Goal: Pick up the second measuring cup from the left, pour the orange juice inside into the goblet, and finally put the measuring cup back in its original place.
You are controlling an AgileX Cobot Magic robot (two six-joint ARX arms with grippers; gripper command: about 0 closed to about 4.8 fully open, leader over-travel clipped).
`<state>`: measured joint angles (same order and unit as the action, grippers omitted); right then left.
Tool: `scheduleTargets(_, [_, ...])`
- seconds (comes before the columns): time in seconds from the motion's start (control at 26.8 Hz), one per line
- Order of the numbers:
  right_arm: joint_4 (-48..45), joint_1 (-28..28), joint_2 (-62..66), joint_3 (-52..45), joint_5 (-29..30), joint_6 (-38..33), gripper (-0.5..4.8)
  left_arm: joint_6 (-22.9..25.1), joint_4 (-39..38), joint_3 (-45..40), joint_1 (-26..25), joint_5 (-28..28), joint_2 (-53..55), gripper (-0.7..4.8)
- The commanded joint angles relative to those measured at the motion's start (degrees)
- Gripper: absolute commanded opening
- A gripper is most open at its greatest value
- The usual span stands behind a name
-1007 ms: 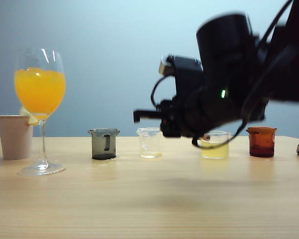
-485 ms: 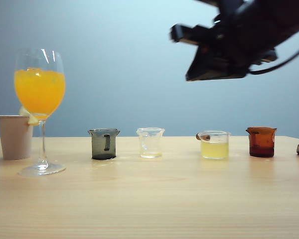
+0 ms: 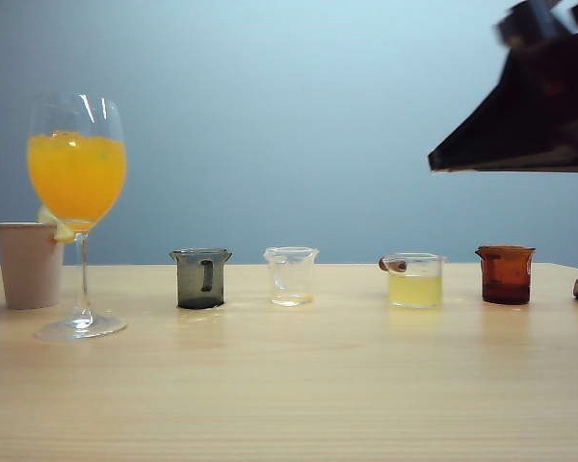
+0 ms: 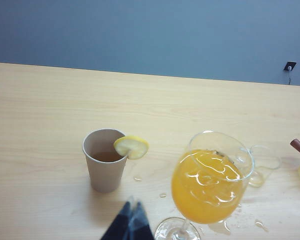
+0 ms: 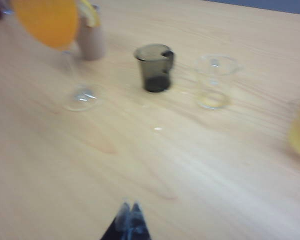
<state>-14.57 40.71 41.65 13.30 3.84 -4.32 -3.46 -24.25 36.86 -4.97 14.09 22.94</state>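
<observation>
The right arm hangs high at two o'clock, well above the table [image 3: 289, 385], tilted downward; its right pincer [image 5: 130, 212] is clenched on nothing, tips pressed together over bare wood. The left pincer [image 4: 131, 212] is clenched too, empty, high above the table. The goblet [image 3: 77, 192] stands at nine o'clock, its bowl full of orange juice [image 3: 77, 178]. The second measuring cup from the left [image 3: 291, 276] sits upright mid-row, nearly drained.

Lab bench: bare table [image 3: 289, 385], plain backdrop [image 3: 270, 115].
</observation>
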Motion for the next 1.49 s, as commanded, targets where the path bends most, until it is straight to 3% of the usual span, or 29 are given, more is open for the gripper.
scheduleTargets(0.04, [-0.20, 0.33, -6.62, -3.23, 3.76, -1.86, -0.06, 0.04, 0.72, 0.07, 0.04, 0.11, -0.07, -0.04])
scheduleTargets(0.41, [8.96, 0.28, -23.71, -11.26, 3.58, -1.90, -0.06, -0.02, 0.44, -2.34, 0.46, 1.49, -0.02, -0.04])
scheduleTargets(0.48, [9.16, 0.28, -28.04, -12.98, 3.54, -1.88, -0.06, -5.42, 4.13, -7.52, 1.25, 4.00, 0.00, -0.04])
scheduleTargets(0.56, [13.20, 0.28, -31.91, -13.25, 2.27, -1.86, -0.06, -12.55, 12.44, -13.86, 2.14, 5.18, -0.02, -0.04])
scheduleTargets(0.6, [15.80, 0.24, -33.64, -13.25, 1.86, -1.81, -0.06, -13.53, 16.70, -16.72, 2.58, 4.50, -0.02, -0.04])
scheduleTargets(0.78, [22.56, 0.15, -39.93, -13.25, 0.72, -1.68, -0.06, -13.11, 34.05, -26.69, 2.73, 1.97, -0.02, -0.04])
scheduleTargets(0.86, [23.78, 0.13, -41.64, -13.25, 0.76, -1.70, -0.06, -9.42, 41.88, -31.63, 2.73, 1.14, -0.02, -0.04])
scheduleTargets(0.93, [24.41, 0.15, -41.62, -13.25, 0.59, -1.66, -0.05, -7.91, 44.50, -34.32, 2.73, -1.07, -0.02, -0.04])
scheduleTargets(1.16, [24.44, 0.13, -41.62, -13.25, 0.57, -1.68, -0.04, -2.93, 43.12, -36.44, 2.73, -3.98, -0.02, -0.04])
scheduleTargets(1.49, [24.22, -0.81, -41.62, -13.27, 0.90, -1.68, -0.05, -3.15, 42.14, -36.44, 2.71, -3.61, -0.07, -0.04])
